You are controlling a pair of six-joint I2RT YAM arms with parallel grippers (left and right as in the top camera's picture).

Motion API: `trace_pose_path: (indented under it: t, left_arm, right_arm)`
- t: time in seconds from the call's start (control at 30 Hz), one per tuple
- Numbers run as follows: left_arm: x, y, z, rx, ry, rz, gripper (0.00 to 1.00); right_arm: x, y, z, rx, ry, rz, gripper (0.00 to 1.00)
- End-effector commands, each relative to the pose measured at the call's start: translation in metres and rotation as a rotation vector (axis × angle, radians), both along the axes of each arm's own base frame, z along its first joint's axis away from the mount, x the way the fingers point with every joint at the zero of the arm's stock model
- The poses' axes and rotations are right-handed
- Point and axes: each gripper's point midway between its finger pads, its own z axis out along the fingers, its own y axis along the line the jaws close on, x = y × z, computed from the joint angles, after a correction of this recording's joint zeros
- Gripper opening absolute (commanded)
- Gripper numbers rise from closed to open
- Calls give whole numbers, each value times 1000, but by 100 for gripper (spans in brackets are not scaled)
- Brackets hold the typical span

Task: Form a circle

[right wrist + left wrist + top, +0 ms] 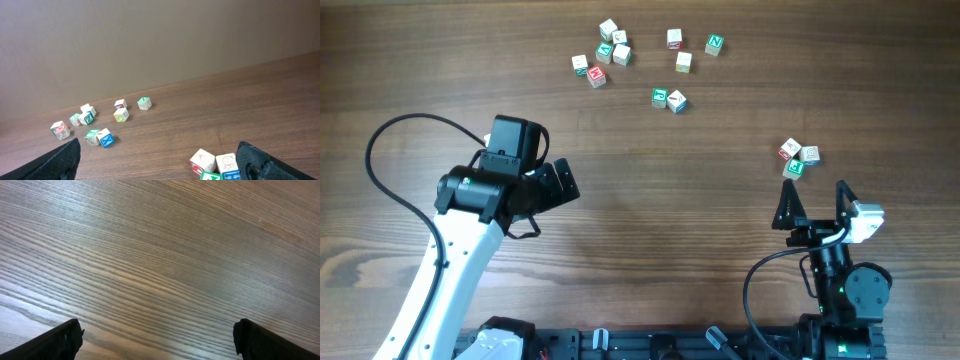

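Note:
No full circle of cubes shows. A tight group of three small wooden letter cubes point(798, 157) with red, green and pale faces lies at the right of the table, and in the right wrist view the three cubes point(216, 165) sit low, close to the right finger. My right gripper point(815, 203) is just on the near side of them, open and empty point(160, 162). My left gripper point(558, 185) hovers over bare wood at the left centre. It is open too, with only table between its fingers point(157, 340).
Several like cubes lie loosely scattered point(640, 60) at the far middle of the table, also seen as the scattered cubes point(100, 125) in the right wrist view. A plain wall point(150, 45) rises behind the far table edge.

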Motion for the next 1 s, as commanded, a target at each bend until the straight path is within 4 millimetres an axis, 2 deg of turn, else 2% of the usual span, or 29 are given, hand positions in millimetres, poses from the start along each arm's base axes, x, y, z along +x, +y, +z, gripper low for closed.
trace_pose_path:
  t: [0.0, 0.07, 0.1, 0.2, 0.33, 0.53, 0.6, 0.7, 0.97]
  left_arm:
    - [34, 9, 15, 53, -198, 6, 100]
    - [56, 5, 37, 49, -429, -62, 100]
    - [57, 6, 49, 52, -564, -86, 100]
    - [32, 25, 53, 80, -837, -72, 100]
    - [2, 41, 41, 55, -1101, -18, 100]
    - [-8, 57, 15, 89, -1156, 44, 100]
    - [-9, 59, 17, 105, -1179, 40, 100]
    - [-10, 54, 18, 157, -1183, -39, 100]
    - [-10, 35, 17, 104, -1186, -119, 100]
  right_arm:
    - [-1, -2, 2, 7, -13, -12, 100]
    - [-1, -2, 2, 7, -13, -12, 100]
    - [-1, -2, 2, 7, -13, -12, 100]
    - [-1, -2, 2, 7, -13, -12, 100]
    - [-1, -2, 2, 7, -13, -12, 100]
    - [-1, -2, 2, 7, -13, -12, 100]
    - [-1, -2, 2, 8, -13, -12, 100]
    - [-1, -2, 2, 7, -13, -12, 100]
    - [-1, -2, 2, 7, -13, -12, 100]
